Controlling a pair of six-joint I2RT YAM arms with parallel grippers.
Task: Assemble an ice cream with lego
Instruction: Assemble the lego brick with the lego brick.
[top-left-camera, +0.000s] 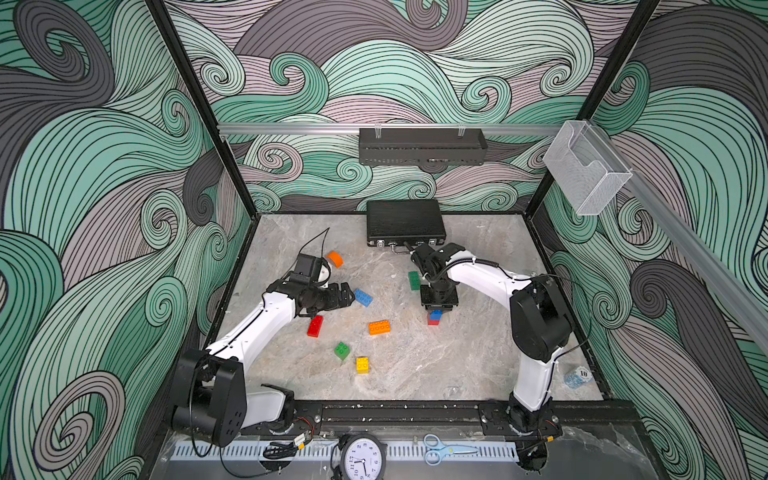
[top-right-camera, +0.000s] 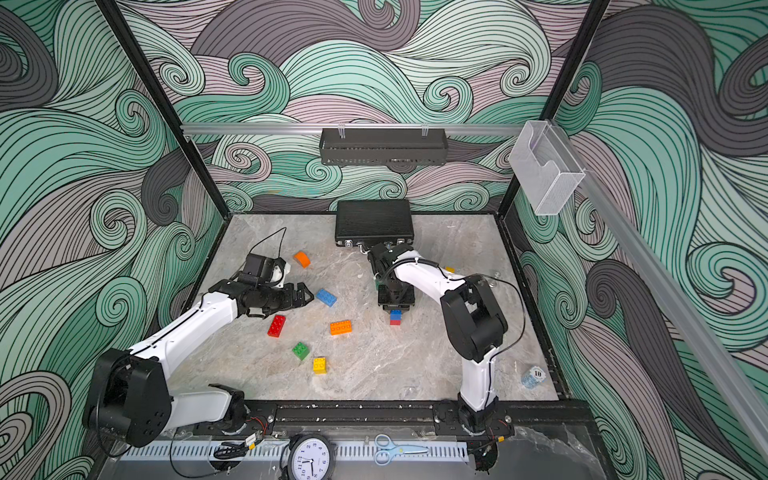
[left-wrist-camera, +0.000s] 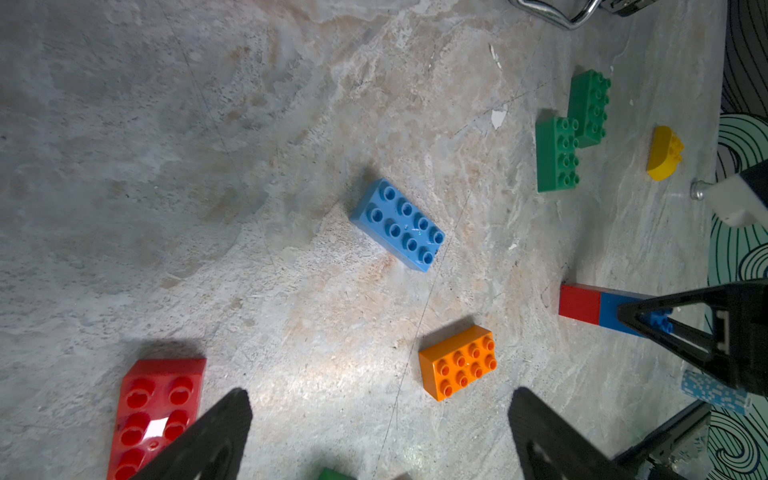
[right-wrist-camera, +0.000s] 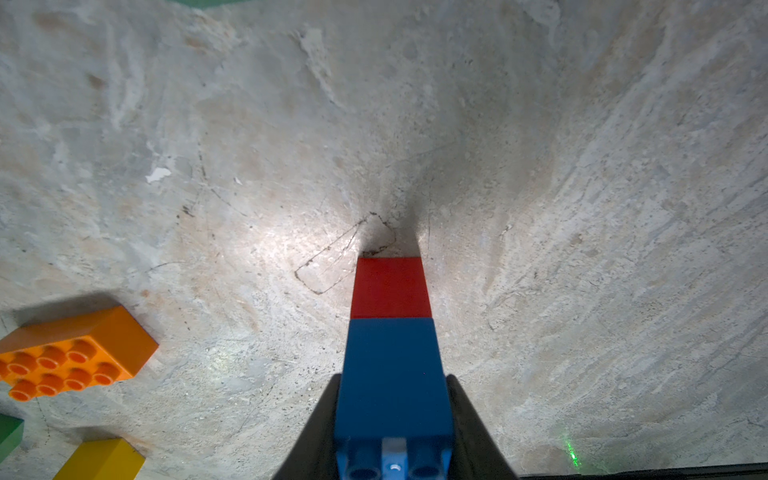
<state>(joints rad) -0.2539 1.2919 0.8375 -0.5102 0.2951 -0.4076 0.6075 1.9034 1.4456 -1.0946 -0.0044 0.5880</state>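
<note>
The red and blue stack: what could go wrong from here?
1. The right gripper holds only the dark blue brick; the red brick under it could come off if lifted or twisted.
2. The open left gripper hangs close to the light blue brick and could knock it when moving.

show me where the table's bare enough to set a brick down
Bare: the strip between the yellow brick and the front rail; the stretch from the red-and-blue stack to the chip stack; the corner behind the orange half-round. Crowded: around the orange brick.
</note>
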